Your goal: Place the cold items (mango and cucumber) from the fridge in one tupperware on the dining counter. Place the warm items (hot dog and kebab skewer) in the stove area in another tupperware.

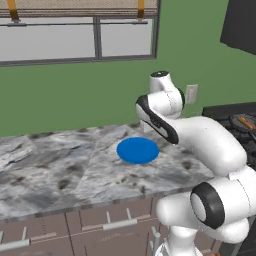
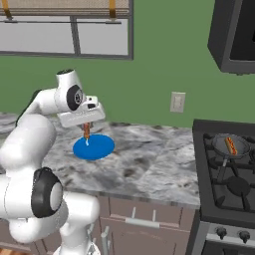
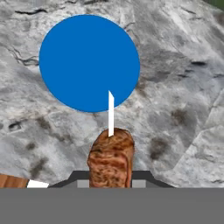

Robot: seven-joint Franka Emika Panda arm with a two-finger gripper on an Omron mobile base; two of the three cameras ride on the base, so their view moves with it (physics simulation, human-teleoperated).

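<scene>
Skewer (image 3: 111,153) pinched in claw (image 3: 111,177), hanging tip-down just above plate (image 3: 89,63) on table (image 3: 183,109). Risk: dropping it on plate, which isn't a tupperware.

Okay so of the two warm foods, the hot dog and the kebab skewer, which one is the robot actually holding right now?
The kebab skewer: browned meat on a white stick, clamped in the end effector above the blue plate. The hot dog lies in a pan on the stove.

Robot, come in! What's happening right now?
Gripper shut on kebab skewer, above blue plate. Hot dog in pan on stove. Nothing in the way.
</scene>
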